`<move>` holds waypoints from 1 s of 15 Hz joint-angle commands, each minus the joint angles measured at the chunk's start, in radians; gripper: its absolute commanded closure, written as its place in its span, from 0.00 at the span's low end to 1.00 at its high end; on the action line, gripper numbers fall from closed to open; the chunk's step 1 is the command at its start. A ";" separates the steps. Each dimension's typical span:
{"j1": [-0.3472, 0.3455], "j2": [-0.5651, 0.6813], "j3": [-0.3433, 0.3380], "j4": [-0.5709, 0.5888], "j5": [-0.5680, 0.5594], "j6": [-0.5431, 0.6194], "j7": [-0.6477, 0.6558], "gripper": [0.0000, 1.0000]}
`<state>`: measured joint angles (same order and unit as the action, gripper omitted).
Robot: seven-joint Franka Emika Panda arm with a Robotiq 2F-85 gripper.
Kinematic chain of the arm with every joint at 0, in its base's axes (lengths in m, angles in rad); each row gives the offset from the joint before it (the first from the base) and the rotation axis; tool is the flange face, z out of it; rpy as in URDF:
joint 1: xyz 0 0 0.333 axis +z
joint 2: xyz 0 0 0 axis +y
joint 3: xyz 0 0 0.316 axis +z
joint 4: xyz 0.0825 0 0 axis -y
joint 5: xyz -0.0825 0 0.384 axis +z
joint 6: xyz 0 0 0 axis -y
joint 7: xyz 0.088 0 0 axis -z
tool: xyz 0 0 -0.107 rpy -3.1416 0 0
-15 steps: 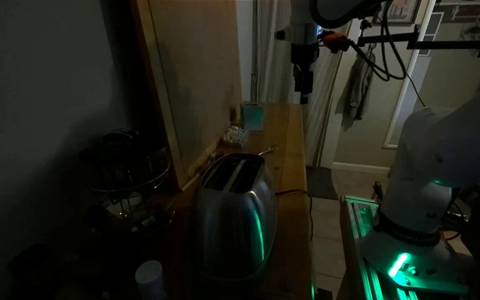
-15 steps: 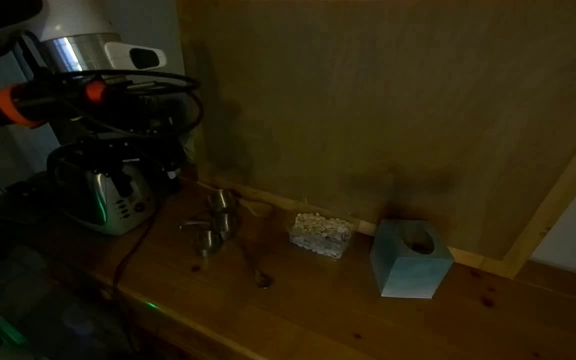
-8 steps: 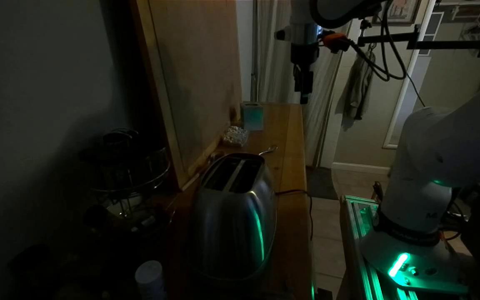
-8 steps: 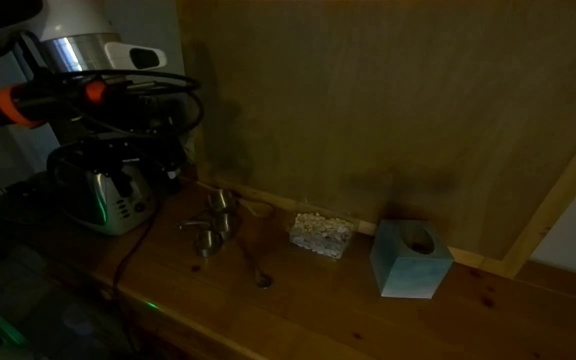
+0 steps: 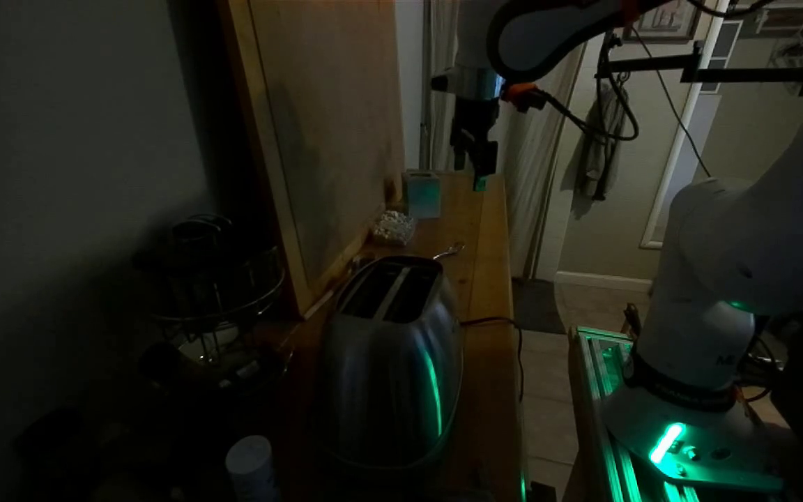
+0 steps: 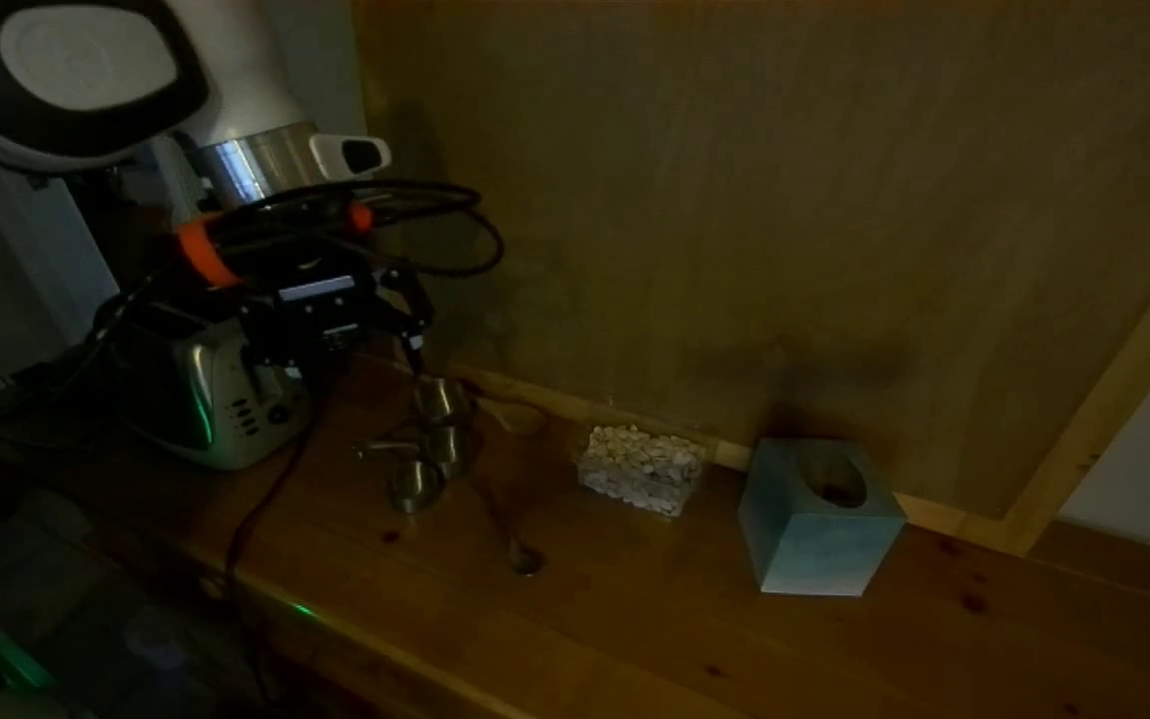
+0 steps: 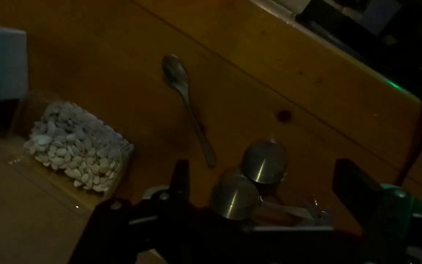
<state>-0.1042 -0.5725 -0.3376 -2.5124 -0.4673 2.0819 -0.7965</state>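
Note:
My gripper is open and empty, its two dark fingers wide apart in the wrist view. It also shows in both exterior views, above the wooden counter, next to the toaster. Steel measuring cups stand closest to it. Two of them, a nearer cup and a farther cup, appear between the fingers, open side up, with handles running right. In an exterior view three cups cluster together. A metal spoon lies beside them. A clear box of pale flakes or seeds is farther left.
A steel toaster stands on the counter, its cord hanging over the edge. A blue tissue box and a wooden spoon are near the upright wooden panel. A wire rack stands beyond the toaster.
My arm and gripper have moved lower and toward the measuring cups, rightward in one exterior picture and leftward in another. The things on the counter have not moved.

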 commanded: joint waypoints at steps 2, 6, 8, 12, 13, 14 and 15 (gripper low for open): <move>-0.002 0.134 -0.026 0.009 -0.008 0.087 -0.234 0.00; -0.031 0.131 0.007 0.001 0.016 0.078 -0.214 0.00; -0.031 0.136 0.008 0.002 0.016 0.080 -0.219 0.00; -0.031 0.136 0.008 0.003 0.016 0.080 -0.224 0.00; -0.031 0.136 0.008 0.003 0.016 0.080 -0.224 0.00; -0.031 0.136 0.008 0.003 0.016 0.080 -0.224 0.00; -0.031 0.136 0.008 0.003 0.016 0.080 -0.225 0.00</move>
<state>-0.1031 -0.4409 -0.3603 -2.5094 -0.4673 2.1576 -1.0089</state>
